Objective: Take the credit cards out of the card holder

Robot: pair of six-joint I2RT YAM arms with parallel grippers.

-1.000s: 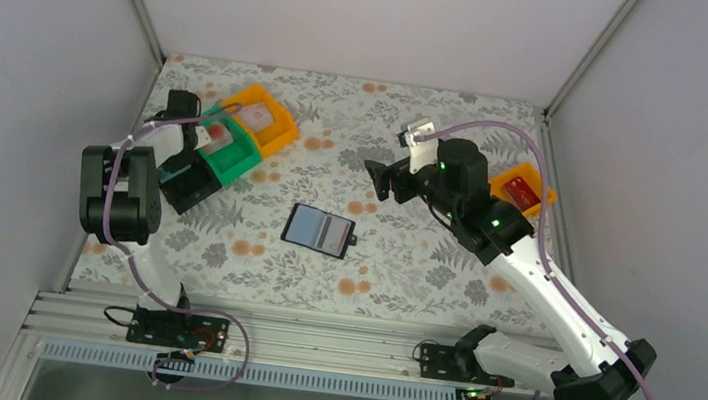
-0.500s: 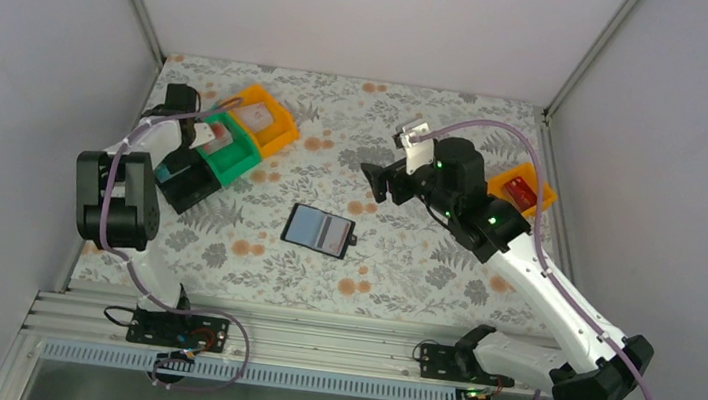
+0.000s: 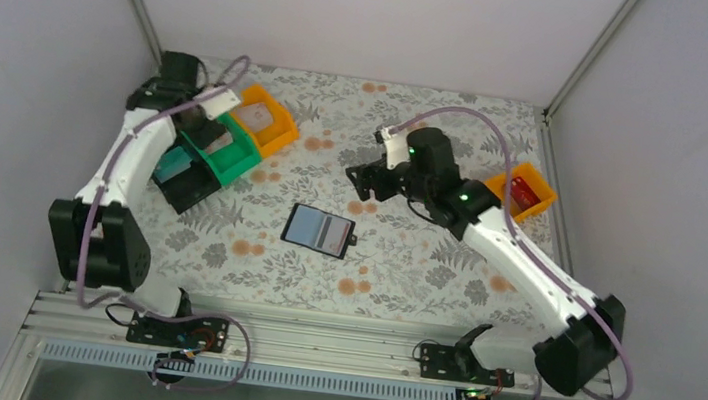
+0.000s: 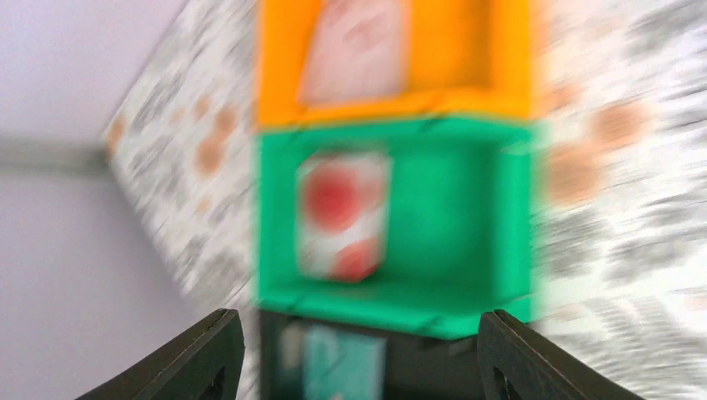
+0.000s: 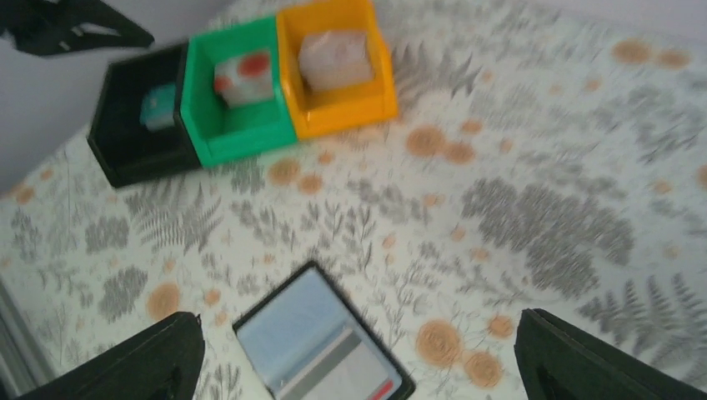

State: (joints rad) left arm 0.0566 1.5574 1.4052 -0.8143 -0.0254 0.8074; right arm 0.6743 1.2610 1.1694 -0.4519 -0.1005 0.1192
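Top external: card holder (image 3: 319, 229) lies open. We judge cards (image 5: 244, 77) thin, stiff, slick; pinch an exposed edge. Open, empty: left end effector (image 4: 358, 321), right end effector (image 5: 358, 321).

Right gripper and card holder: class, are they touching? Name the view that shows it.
Apart. Top external view shows patterned table between the right gripper and the card holder, open jaws holding nothing.

card holder (image 3: 318, 229) central, trays (image 3: 238, 161) behind, leftward
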